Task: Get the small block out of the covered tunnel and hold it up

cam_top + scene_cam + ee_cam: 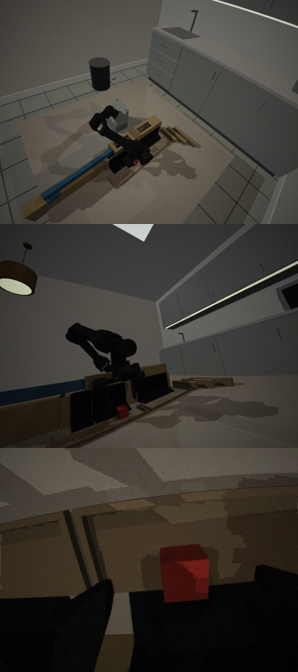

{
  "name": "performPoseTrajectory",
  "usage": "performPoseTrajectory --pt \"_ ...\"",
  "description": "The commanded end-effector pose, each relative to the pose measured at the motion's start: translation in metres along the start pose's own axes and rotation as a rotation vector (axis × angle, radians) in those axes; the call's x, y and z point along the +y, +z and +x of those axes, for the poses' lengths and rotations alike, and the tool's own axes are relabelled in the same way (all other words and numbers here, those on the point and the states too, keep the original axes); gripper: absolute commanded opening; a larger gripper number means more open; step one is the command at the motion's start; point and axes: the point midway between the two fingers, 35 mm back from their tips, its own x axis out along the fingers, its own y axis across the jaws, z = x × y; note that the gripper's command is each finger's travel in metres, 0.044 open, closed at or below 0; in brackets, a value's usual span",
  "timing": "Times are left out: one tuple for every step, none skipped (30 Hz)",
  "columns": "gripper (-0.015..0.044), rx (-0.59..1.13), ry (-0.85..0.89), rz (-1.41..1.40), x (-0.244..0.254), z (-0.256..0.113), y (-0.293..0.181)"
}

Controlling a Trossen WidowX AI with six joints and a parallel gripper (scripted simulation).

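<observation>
Red block [135, 163] [122, 412] [184, 579] out of tunnel [155, 121] [154, 369], on near-side tray [117, 186] [100, 433] | my gripper [120, 389] [184, 579] wide open, empty | grasp, lift remain

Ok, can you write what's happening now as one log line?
gripper: open, empty | red block: outside tunnel, in tray | lift: not yet done

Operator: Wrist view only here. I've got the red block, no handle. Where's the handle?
Observer: The top view shows the blue handle sticking out of one end of the tunnel.
Operator: Loose rods?
Observer: Three rods lie near the other end, away from the handle.
Operator: Anything behind the tunnel?
Observer: A pale grey box, on the opposite side from the red block.
</observation>
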Motion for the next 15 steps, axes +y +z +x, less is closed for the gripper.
performPoseTrajectory --pt "0.044 0.005 -0.007 -0.009 0.0 0.008 -0.003" --pt "0.044 0.005 -0.007 -0.009 0.0 0.01 -0.003" --pt "0.044 0.005 -0.008 -0.009 0.0 0.012 -0.004" --pt "0.044 0.005 -0.008 -0.009 0.0 0.013 -0.004" --pt "0.044 0.006 -0.008 -0.009 0.0 0.015 -0.004" --pt "0.044 0.006 -0.009 -0.009 -0.001 0.016 -0.005" --pt "0.044 0.006 -0.009 -0.009 -0.001 0.018 -0.005" --pt "0.044 0.006 -0.01 -0.009 -0.001 0.02 -0.005" --pt "0.044 0.006 -0.01 -0.009 -0.001 0.021 -0.006" --pt "0.044 0.006 -0.01 -0.009 -0.001 0.023 -0.006" --pt "0.044 0.006 -0.011 -0.009 -0.001 0.024 -0.006" --pt "0.044 0.006 -0.011 -0.009 -0.001 0.026 -0.007" --pt "0.044 0.006 -0.012 -0.009 -0.001 0.028 -0.007" --pt "0.044 0.007 -0.012 -0.009 -0.002 0.029 -0.008" --pt "0.044 0.007 -0.013 -0.009 -0.002 0.031 -0.008"
